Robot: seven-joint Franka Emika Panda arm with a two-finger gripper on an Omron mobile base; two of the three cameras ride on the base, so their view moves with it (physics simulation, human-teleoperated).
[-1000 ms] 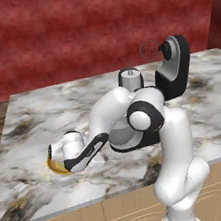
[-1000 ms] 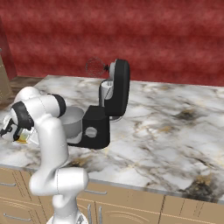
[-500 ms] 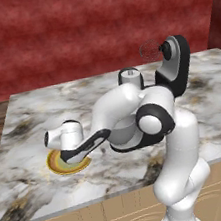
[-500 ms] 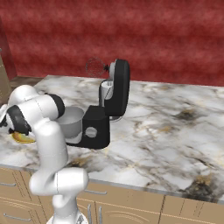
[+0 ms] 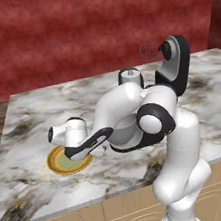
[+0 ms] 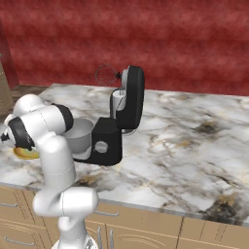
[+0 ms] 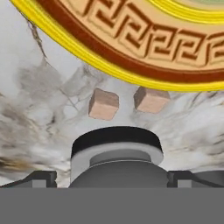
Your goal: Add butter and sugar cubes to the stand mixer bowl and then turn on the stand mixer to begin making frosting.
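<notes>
Gripper low over yellow-rimmed plate edge on marble counter, can't tell how wide jaws sit, nothing visibly held. Hand view: two tan sugar cubes side by side on counter, just off plate rim. Stand mixer head tipped back, bowl beside arm.

Even, soft rendered light; faint shadows, no glare, sharp focus.

no legible text, plate rim apparently only patterned
</notes>
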